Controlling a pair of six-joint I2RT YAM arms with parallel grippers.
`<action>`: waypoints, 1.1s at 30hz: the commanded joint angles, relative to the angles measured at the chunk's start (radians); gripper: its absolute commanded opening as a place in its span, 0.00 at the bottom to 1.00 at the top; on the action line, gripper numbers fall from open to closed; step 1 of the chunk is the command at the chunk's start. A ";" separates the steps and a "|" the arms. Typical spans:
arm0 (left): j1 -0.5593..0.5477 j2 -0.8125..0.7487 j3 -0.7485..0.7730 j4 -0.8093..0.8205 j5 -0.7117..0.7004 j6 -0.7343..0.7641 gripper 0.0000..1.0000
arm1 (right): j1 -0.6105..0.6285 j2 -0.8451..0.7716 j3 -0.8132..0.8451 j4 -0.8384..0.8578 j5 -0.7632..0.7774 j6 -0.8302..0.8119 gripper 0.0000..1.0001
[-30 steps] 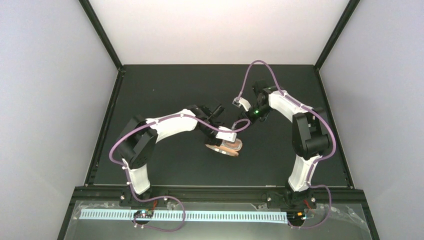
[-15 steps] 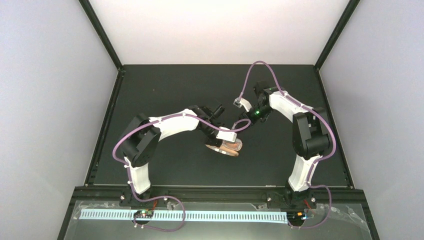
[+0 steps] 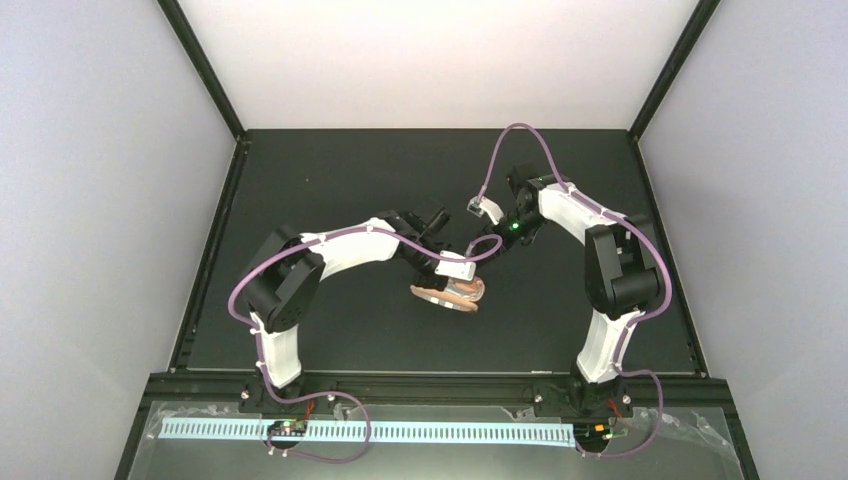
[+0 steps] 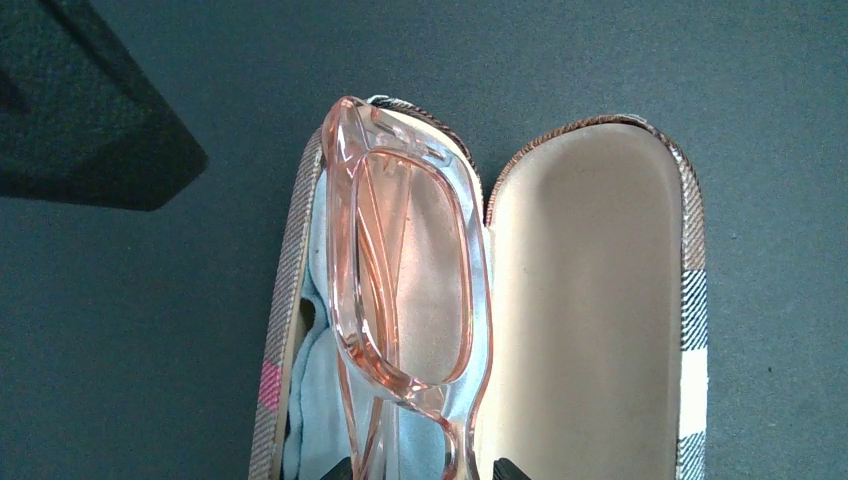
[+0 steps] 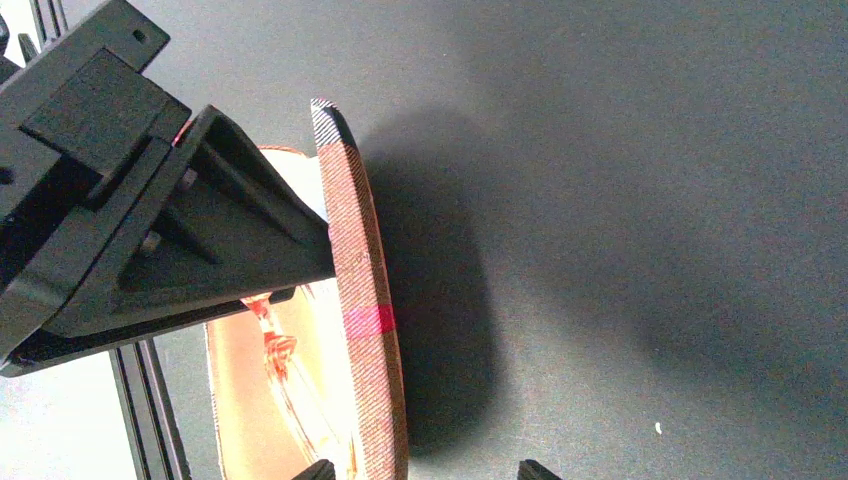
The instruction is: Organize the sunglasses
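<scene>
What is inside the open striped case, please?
The sunglasses lie in one half of the case, on a light-blue cloth. The other half shows only beige lining. The floor under the cloth is hidden.

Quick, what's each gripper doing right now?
Left gripper: set around the sunglasses in the case; gripping or not cannot be told.
Right gripper: open, astride the case's rim, holding nothing.

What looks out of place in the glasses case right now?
The sunglasses sit tilted in the open case, propped up on the blue cloth instead of lying flat; the case probably would not close over them.
</scene>
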 commanded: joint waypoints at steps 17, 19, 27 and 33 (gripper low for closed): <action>0.005 -0.019 -0.034 0.083 0.002 -0.013 0.40 | -0.005 -0.015 -0.005 0.013 -0.013 0.006 0.49; 0.005 -0.023 -0.034 0.084 0.001 -0.016 0.40 | -0.005 -0.016 -0.007 0.014 -0.014 0.007 0.49; 0.005 -0.072 -0.051 0.097 -0.001 -0.031 0.43 | -0.005 -0.019 -0.008 0.010 -0.021 0.003 0.49; 0.005 -0.116 -0.063 0.100 -0.013 -0.037 0.49 | -0.005 -0.033 -0.006 0.000 -0.001 -0.004 0.50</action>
